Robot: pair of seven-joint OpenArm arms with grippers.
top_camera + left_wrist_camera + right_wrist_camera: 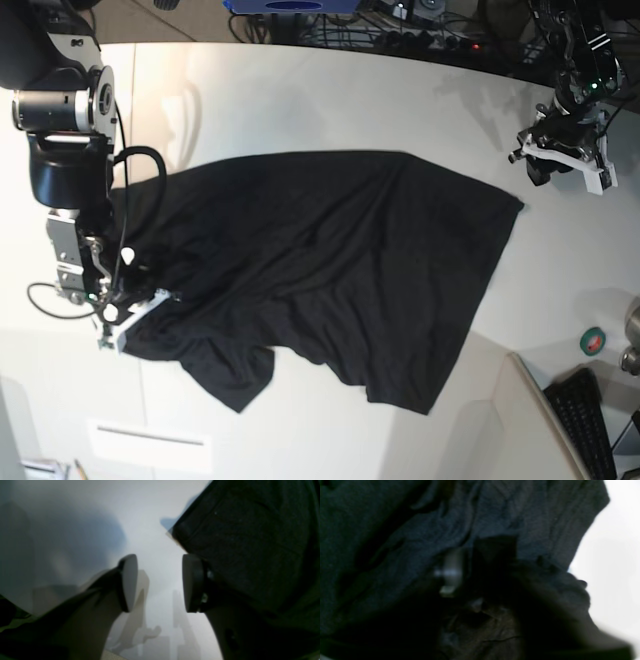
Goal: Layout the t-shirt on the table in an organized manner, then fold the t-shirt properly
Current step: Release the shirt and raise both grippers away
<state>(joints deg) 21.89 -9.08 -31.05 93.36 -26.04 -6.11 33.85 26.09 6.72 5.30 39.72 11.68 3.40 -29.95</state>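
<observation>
1. Nearest the base camera, a dark keyboard (590, 420) and a green roll of tape (592, 342) sit at the lower right, off the shirt's side of the worktop.
2. The black t-shirt (330, 270) lies spread across the middle of the off-white worktop (330, 100). It is rumpled rather than flat, with long creases running through it. A sleeve sticks out towards the near edge at the lower left. No print shows on the upward side.
3. On the left of the base view, the right tool (135, 305) is down at the shirt's crumpled edge, right against the cloth.
4. Its wrist camera is filled with dark, blurred folds of the t-shirt (395, 542), with a strip of bright worktop (620, 555) at the right edge. Cloth seems bunched around the tool (467, 575), but the blur hides the jaws, so I cannot tell whether it is clenched on the fabric.
5. Farther off, at the right of the base view, the left tool (560, 150) hangs above bare worktop, near the shirt's far corner and apart from it.
6. From its wrist camera, the left tool (160, 582) has its jaws released. A clear gap shows between the two round pads (130, 582), with only worktop (150, 517) in between. The t-shirt's hemmed edge (250, 542) lies just beside the right-hand pad.
</observation>
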